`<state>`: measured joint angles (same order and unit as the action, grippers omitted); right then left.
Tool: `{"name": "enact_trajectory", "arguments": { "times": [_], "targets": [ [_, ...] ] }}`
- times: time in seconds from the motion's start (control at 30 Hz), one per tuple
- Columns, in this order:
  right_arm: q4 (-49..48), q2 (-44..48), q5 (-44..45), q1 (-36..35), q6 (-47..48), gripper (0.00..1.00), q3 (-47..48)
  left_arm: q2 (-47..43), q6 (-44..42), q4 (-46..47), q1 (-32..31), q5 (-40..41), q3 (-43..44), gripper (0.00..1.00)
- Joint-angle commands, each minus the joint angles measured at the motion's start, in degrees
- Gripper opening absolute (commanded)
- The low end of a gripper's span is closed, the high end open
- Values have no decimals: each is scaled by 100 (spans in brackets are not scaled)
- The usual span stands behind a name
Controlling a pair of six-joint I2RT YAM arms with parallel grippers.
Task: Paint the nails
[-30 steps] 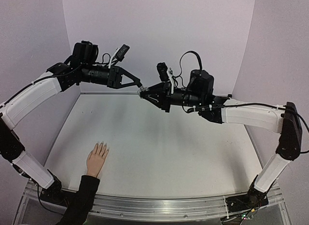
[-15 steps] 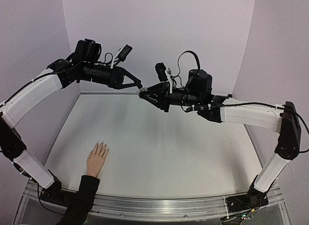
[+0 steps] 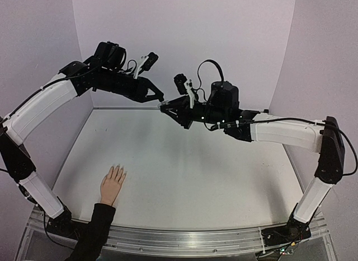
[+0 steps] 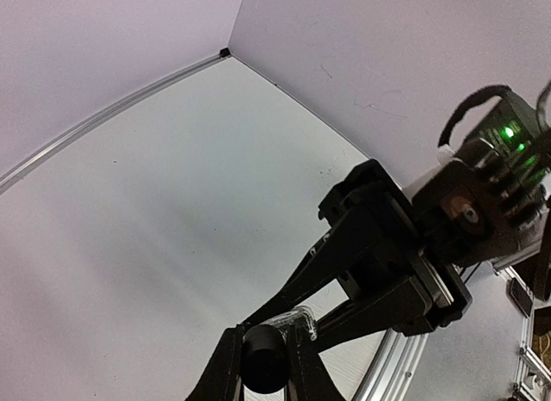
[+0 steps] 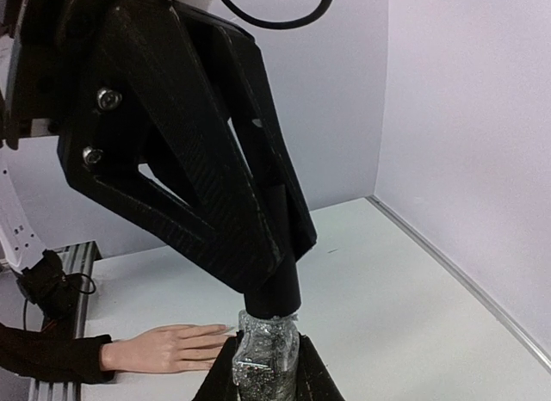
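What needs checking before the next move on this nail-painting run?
1. Right hand shut on the small clear glittery bottle: ok.
2. Left hand shut on the round black cap: ok.
3. Cap clear of the bottle: not ok, in the right wrist view it sits on the bottle's neck.
4. Pale peach mannequin hand with black sleeve lying flat on the white table, fingers close together: ok.
5. Nails unpainted and ready: cannot tell, too small in every view.
6. Brush under the cap: cannot tell, hidden.
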<state>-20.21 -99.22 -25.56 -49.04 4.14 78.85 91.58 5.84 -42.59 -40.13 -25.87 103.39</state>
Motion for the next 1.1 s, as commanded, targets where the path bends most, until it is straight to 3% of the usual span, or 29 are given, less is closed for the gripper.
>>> {"name": "enact_trajectory", "arguments": {
  "times": [0.0, 0.23, 0.33, 0.77, 0.93, 1.07],
  "targets": [
    [-1667, 139, 1009, -297, 228, 0, 356, 212, 648, -180, -311, 304, -57, 0],
    [-2358, 4, 1754, -459, 385, 0, 381, -56, 1930, 1251, -321, 463, -706, 0],
    [-2350, -34, 1537, -525, 672, 0, 500, 142, 2271, 1238, -321, 186, -578, 0],
    [-1095, 78, 1191, -550, 1818, 0, 913, 852, 1597, -604, -372, 294, 438, 0],
    [-1084, 87, 965, -547, 1786, 0, 957, 794, 1604, -462, -373, 304, 358, 0],
    [-1098, 177, 268, -523, 1310, 0, 960, 367, 1316, 455, -380, -211, -344, 0]
  ]
}}
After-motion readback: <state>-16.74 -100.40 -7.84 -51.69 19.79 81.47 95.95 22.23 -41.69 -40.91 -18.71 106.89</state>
